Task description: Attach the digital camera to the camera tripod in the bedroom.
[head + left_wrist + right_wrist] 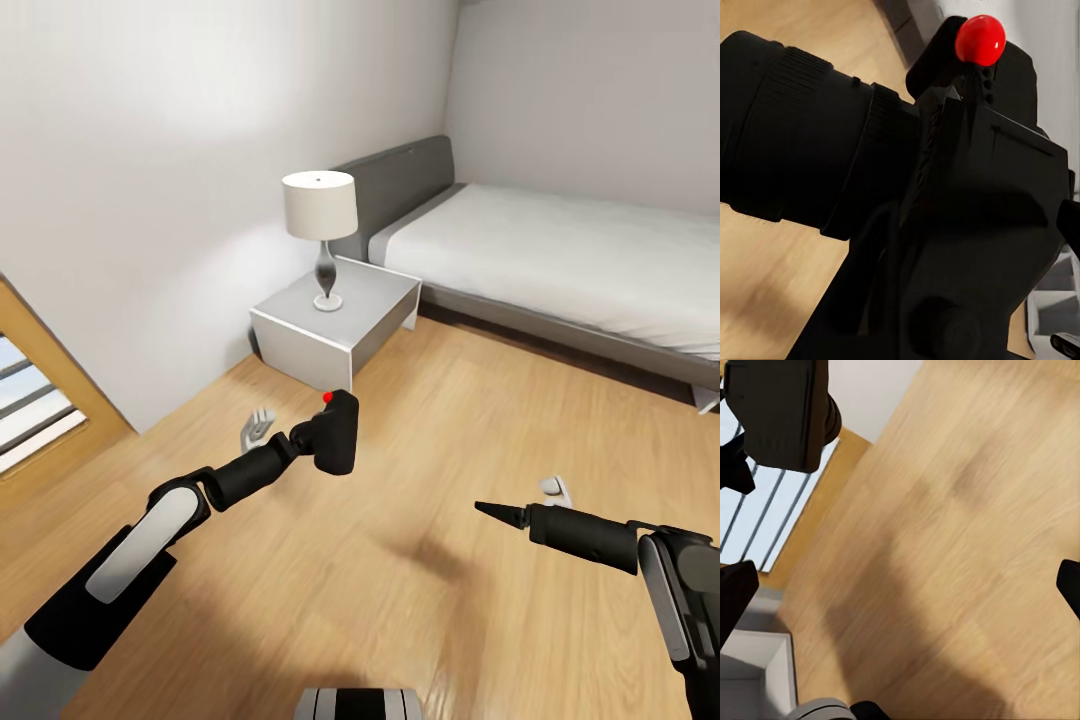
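Observation:
In the bedroom, the digital camera (pixel 338 432) is a chunky black body with a red dot button on top, held above the wood floor by my left gripper (pixel 316 437), which is shut on it. The left wrist view has the digital camera (pixel 967 225) very close, lens barrel to one side and red button up. My right gripper (pixel 487 510) hangs over the floor to the camera's right, apart from it. In the right wrist view its fingertips (pixel 736 596) sit far apart with nothing between them, so it is open. The camera tripod is out of view.
A white nightstand (pixel 300 345) with a lamp (pixel 321 215) stands against the wall ahead, and a grey bed (pixel 560 250) lies to its right. A wooden door frame (pixel 60 370) is at the left. Small white parts of my arms show above the plank floor (pixel 420 580).

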Available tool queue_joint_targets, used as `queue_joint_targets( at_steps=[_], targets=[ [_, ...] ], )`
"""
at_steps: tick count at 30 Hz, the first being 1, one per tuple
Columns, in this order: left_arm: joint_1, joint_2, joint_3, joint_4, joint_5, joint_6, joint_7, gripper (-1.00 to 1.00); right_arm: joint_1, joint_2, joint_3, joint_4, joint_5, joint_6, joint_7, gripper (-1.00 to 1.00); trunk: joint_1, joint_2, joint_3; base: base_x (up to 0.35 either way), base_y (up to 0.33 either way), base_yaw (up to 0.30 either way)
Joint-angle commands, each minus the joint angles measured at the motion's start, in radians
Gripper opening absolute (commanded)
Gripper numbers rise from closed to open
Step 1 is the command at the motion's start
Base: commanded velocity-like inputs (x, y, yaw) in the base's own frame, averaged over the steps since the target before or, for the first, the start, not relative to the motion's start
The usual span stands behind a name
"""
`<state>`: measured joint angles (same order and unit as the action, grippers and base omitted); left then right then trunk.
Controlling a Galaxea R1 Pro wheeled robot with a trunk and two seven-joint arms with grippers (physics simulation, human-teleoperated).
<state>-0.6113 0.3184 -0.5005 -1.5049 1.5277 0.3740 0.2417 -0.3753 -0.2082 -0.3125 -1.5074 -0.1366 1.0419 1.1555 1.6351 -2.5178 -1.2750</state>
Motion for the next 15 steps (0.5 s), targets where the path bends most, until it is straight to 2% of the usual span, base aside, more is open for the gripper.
queue_joint_targets(
  at_steps=[1, 5, 7, 8, 15],
  targets=[
    [-0.001, 0.001, -0.001, -0.002, 0.01, 0.0, 0.012, -1.0, 0.0, 0.0, -0.001, 0.0, -0.001, 0.005, 0.002, 1.0, -0.001, 0.0, 0.003, 0.0, 0.0, 0.0],
    [-0.001, 0.003, 0.0, -0.001, 0.037, 0.0, 0.013, -1.0, 0.0, 0.0, -0.001, 0.0, -0.001, 0.005, 0.002, 1.0, -0.002, 0.001, 0.019, 0.0, 0.0, 0.0],
    [-0.001, 0.011, 0.0, 0.002, 0.092, 0.0, 0.014, -1.0, 0.0, -0.002, -0.002, 0.0, -0.002, 0.005, 0.004, 1.0, -0.003, 0.001, 0.026, 0.0, 0.0, 0.0],
    [-0.001, 0.012, 0.0, 0.002, 0.099, 0.0, 0.014, -1.0, 0.0, -0.002, -0.002, -0.001, -0.002, 0.005, 0.007, 1.0, -0.004, 0.002, 0.03, 0.0, 0.0, 0.0],
    [-0.001, 0.014, 0.0, 0.004, 0.11, 0.0, 0.014, -1.0, 0.0, -0.002, -0.004, -0.002, -0.002, 0.005, 0.037, 1.0, -0.007, 0.003, 0.057, 0.0, 0.0, 0.0]
  ],
)
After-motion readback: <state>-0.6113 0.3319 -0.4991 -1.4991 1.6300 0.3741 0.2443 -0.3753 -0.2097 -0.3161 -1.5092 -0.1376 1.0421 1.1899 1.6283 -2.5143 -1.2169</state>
